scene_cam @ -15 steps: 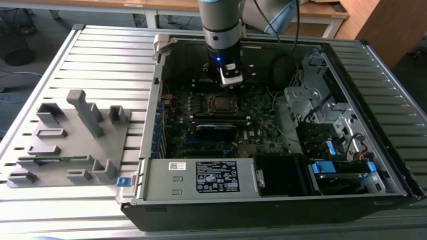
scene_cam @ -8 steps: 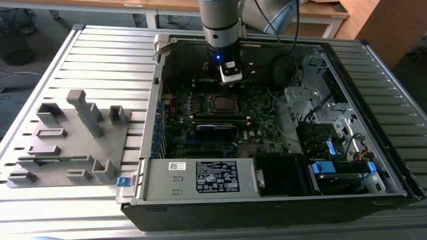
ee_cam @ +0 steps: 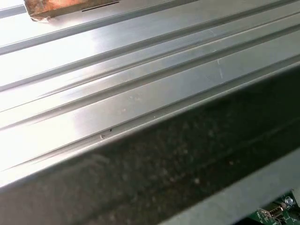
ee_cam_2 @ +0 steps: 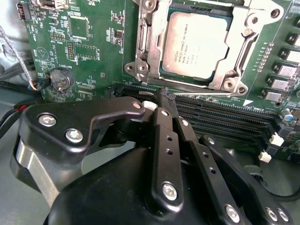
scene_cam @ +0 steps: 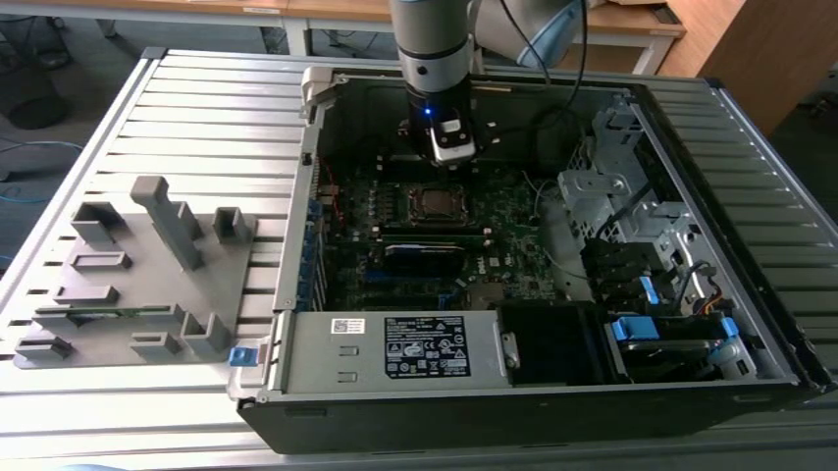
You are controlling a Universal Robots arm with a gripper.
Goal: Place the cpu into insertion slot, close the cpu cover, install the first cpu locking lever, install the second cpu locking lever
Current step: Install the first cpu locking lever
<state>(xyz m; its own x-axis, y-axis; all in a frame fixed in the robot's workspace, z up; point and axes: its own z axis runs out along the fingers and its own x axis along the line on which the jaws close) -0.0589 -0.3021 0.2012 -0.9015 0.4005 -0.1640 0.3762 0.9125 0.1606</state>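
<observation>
— Ribbed grey metal makes up the counter (scene_cam: 196,108); what sits on it?

— An open computer case (scene_cam: 524,392) lies flat, its green motherboard (scene_cam: 511,231) facing up. Just off the case, toward the exterior view's left, stands a grey fixture (scene_cam: 131,275) of upright blocks and holders. Wooden desks run along the back of the room.

— Where are you?

— My arm (scene_cam: 433,39) comes down into the case from above, and my pincer (ee_cam_2: 166,101) hangs just over the board, near the slot (scene_cam: 434,203) but not over its middle. In the second wrist view its black fingers (ee_cam_2: 161,140) lie pressed flat together, closed on nothing, their tip above the long black memory slots (ee_cam_2: 220,117) beside the socket.

— And the cpu?

— The cpu (ee_cam_2: 194,44) already lies in the slot, silver top up, flat and square to the frame. The cover (ee_cam_2: 234,61) is down around it: its silver frame borders the chip and the chip shows through the window. I am touching neither.

— The levers?

— I cannot tell from here whether they are latched.

— Anything else nearby?

— A round coin battery (ee_cam_2: 60,78) sits on the board, well apart from the socket. In the first wrist view I see the counter's grooves, the case's dark wall (ee_cam: 187,159) and a sliver of green board in one corner.
</observation>
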